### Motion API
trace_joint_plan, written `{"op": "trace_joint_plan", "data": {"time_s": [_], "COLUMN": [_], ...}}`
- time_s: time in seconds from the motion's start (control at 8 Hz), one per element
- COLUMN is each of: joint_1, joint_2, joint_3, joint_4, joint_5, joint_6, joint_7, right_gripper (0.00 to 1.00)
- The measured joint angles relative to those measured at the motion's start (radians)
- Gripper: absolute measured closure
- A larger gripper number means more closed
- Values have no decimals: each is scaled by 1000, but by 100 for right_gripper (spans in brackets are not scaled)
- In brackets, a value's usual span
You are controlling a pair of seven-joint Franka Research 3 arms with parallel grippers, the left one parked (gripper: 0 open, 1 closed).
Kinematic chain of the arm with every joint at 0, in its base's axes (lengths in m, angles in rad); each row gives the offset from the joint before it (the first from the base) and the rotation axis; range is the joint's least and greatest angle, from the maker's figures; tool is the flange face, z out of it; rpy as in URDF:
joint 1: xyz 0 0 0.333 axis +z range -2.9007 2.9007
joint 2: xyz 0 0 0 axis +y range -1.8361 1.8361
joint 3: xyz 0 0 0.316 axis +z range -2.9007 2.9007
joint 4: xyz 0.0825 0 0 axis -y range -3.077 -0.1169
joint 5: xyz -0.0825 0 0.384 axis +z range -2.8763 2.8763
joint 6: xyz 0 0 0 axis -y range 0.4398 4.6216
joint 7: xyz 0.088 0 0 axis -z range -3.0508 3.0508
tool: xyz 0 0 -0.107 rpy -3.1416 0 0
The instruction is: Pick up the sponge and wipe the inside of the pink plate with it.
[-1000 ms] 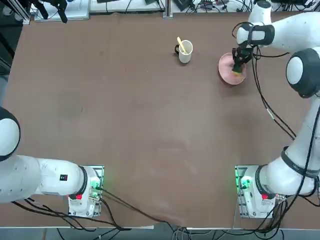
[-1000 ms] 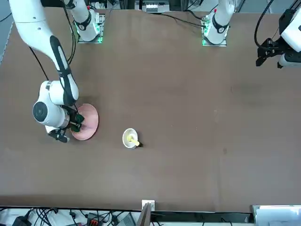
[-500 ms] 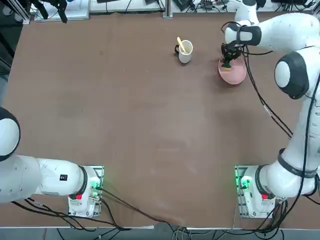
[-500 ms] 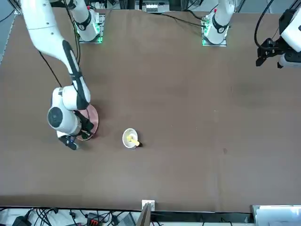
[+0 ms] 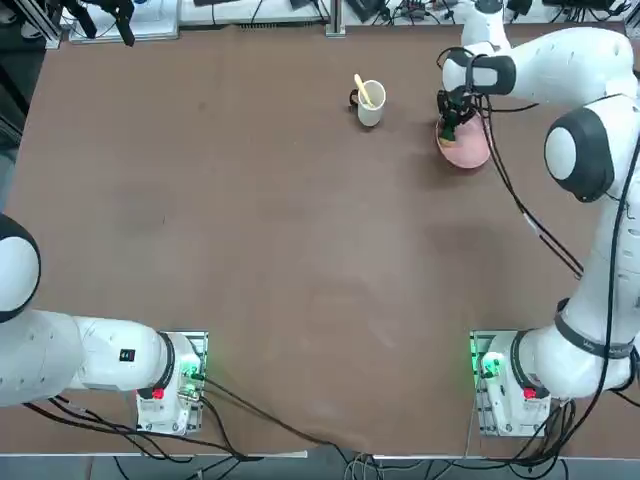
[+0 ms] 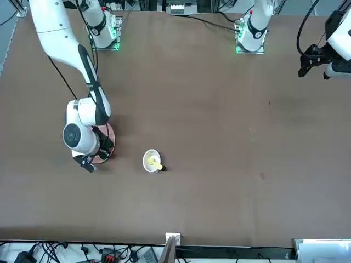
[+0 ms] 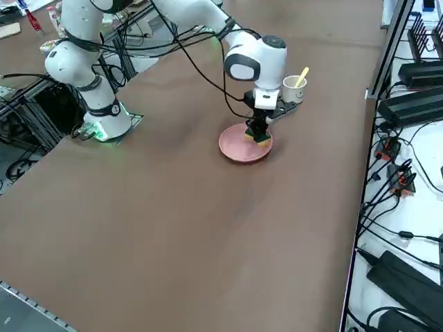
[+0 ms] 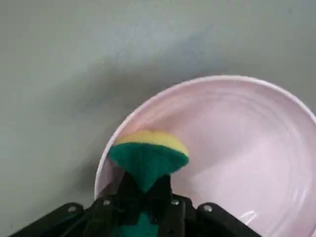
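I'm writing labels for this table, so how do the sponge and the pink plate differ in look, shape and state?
The sponge is green and yellow, while the plate is plain pale pink. The sponge is a small block, pinched out of shape; the plate is round, shallow and much wider. The sponge is gripped by the right hand, whereas the plate lies on the table.

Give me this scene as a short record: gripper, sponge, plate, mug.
Right gripper: shut on the sponge, over the plate's edge area
Sponge: green top pinched, yellow foam showing
Pink plate: on the table, sponge within its rim
White mug: upright on the table, apart from the plate, yellow utensil in it
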State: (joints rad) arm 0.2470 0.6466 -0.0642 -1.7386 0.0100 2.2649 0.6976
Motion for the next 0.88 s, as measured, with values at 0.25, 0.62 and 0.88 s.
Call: {"op": "trace_joint_plan", "data": {"time_s": [0.25, 0.62, 0.88], "joint_1": [18, 22, 22], "joint_2": [-23, -77, -103], "joint_3": [0, 1, -4], "joint_4": [-34, -126, -170], "joint_5": [0, 1, 1], "joint_6": [-14, -21, -21], "joint_7": [9, 9, 9], "right_gripper": [90, 90, 90]}}
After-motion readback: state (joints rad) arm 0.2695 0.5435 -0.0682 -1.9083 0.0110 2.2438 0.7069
